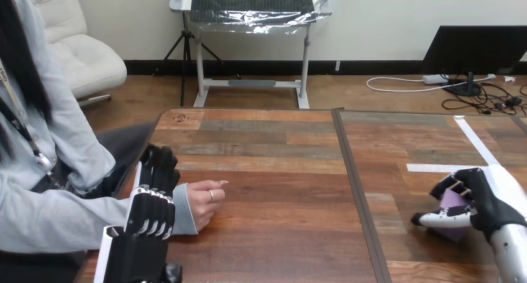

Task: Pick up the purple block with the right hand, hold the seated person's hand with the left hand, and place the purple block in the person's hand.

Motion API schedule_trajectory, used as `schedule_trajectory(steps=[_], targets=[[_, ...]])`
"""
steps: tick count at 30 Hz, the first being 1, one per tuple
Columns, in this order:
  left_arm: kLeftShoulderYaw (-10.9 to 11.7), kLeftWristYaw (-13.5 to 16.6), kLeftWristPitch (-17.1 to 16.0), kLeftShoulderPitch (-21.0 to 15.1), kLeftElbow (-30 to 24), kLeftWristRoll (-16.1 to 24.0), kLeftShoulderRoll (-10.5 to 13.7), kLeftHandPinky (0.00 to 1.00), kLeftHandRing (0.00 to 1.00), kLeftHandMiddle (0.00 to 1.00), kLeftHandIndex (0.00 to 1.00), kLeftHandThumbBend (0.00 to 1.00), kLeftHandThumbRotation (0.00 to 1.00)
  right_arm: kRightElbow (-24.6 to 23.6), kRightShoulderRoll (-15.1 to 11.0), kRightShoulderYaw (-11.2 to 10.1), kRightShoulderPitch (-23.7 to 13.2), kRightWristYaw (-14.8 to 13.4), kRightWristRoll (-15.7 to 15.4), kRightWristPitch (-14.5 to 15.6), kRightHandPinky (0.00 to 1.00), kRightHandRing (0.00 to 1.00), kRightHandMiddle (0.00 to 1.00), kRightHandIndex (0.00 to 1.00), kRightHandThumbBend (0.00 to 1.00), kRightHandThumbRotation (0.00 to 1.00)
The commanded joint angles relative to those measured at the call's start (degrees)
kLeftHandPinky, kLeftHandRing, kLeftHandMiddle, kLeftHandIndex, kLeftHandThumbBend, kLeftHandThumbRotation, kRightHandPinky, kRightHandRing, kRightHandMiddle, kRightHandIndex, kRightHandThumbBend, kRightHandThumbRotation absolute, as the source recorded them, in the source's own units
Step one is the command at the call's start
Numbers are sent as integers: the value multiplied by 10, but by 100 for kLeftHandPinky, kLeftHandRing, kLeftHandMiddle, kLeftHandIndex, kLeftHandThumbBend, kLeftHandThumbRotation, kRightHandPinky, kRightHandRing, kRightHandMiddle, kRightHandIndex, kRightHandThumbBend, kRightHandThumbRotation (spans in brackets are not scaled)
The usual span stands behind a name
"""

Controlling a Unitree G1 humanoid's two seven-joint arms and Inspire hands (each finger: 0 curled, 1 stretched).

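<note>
Purple block (453,228), pale, clasped by right robot hand (491,205); left robot hand (151,211) above person's wrist (183,207), not touching it

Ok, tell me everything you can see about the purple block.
The purple block is pale lilac, flat-faced and matte, perhaps foam or plastic. It is tilted, seen against the right part of the wooden table. The right hand curls its fingers over its top with the thumb at its lower left, hiding much of it. Whether it rests on the tabletop, I cannot tell.
</note>
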Motion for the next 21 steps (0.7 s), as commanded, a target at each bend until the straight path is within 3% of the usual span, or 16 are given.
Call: schedule_trajectory(steps=[1, 7, 21], targets=[[-6, 8, -15, -33, -6, 14, -11, 100, 100, 100, 100, 97, 71, -76, 9, -20, -13, 2, 20, -21, 40, 45, 49, 49, 87, 0], [-6, 16, -17, -36, -2, 20, -9, 100, 100, 100, 100, 99, 71, -130, 11, -25, 5, 9, 29, -25, 39, 44, 49, 49, 87, 0], [-7, 27, -16, -36, 3, 28, -8, 100, 100, 100, 100, 100, 72, -260, 25, -41, 41, 38, 45, 21, 37, 43, 49, 50, 84, 0]])
